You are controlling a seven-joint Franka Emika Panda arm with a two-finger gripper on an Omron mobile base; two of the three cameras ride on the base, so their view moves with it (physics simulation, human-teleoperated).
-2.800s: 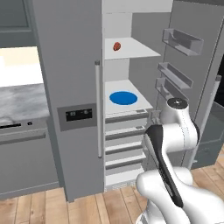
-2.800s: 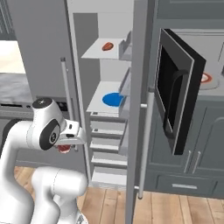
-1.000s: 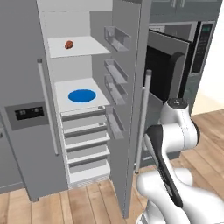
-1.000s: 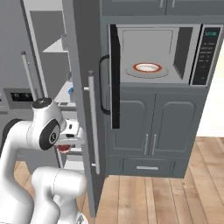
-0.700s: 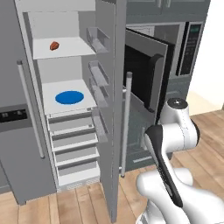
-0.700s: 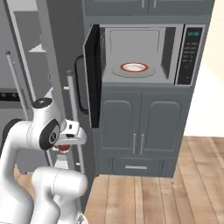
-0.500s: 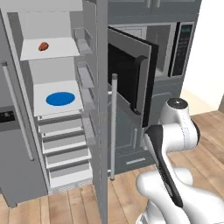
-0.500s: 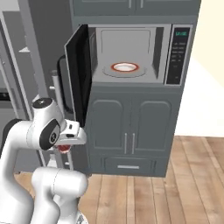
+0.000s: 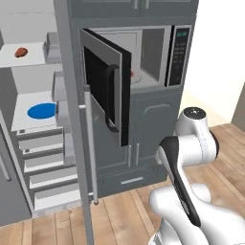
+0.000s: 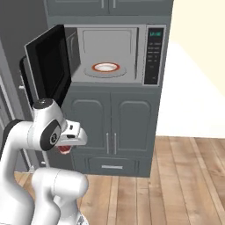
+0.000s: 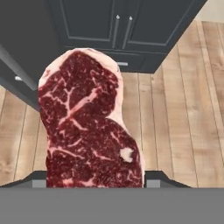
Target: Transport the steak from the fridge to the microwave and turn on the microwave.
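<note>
The steak [image 11: 87,127], marbled dark red with a pale fat rim, hangs from my gripper [image 11: 94,181], which is shut on its lower end. In the right base view a red bit of the steak [image 10: 65,150] shows under the gripper [image 10: 67,145], held low by the arm's elbow, below and left of the microwave [image 10: 151,48]. The microwave door [image 10: 46,61] stands swung open to the left. Inside rests a white plate with an orange rim [image 10: 105,67]. The fridge [image 9: 72,95] stands open at the left of the left base view.
Grey cabinet doors [image 10: 110,127] and a drawer sit under the microwave. The open fridge door's bar handle [image 9: 91,143] stands close to the microwave door [image 9: 103,91]. On the fridge shelves are a blue plate [image 9: 42,111] and a small orange-brown item [image 9: 20,51]. Wooden floor [image 10: 184,176] lies open to the right.
The base has driven to the right, so both base views swung from the fridge interior toward the microwave front. The arm's pose and its hold on the steak look the same.
</note>
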